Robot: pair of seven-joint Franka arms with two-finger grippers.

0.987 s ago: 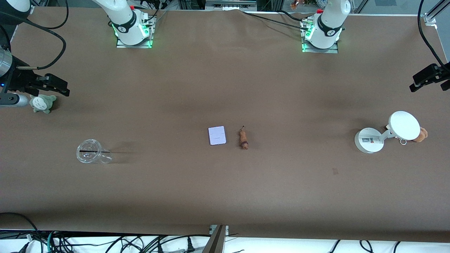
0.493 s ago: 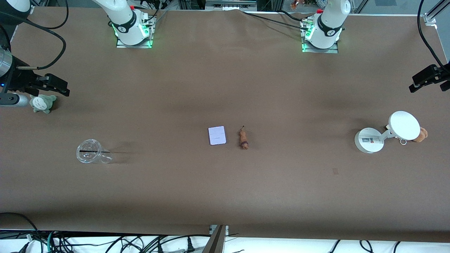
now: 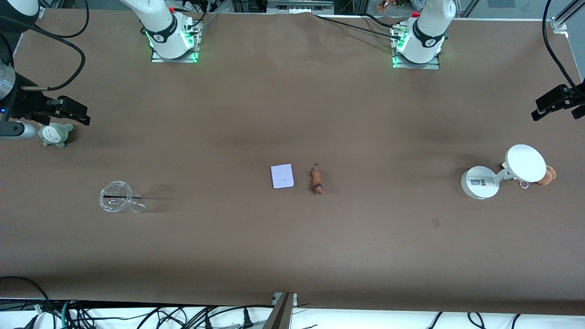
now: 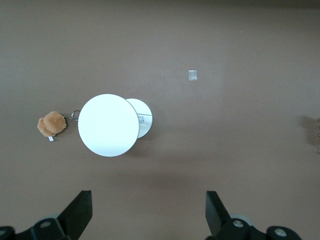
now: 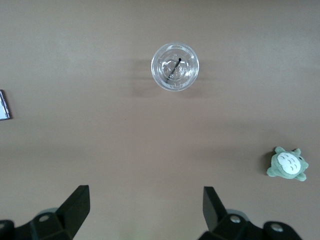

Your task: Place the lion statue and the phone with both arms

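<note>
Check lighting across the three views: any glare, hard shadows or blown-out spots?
Front view: even light, soft shadow beside the clear plastic cup, green LED glow at both arm bases. Left wrist view: white disc of the round-based stand is blown out, featureless. Right wrist view: flat light, faint reflections on the cup, grey-green plush toy sharp.

Even, diffuse overhead light — soft shadows on the brown surface (image 3: 292,256); white stand (image 4: 108,125) glares; green base glow; focus sharp throughout.
</note>
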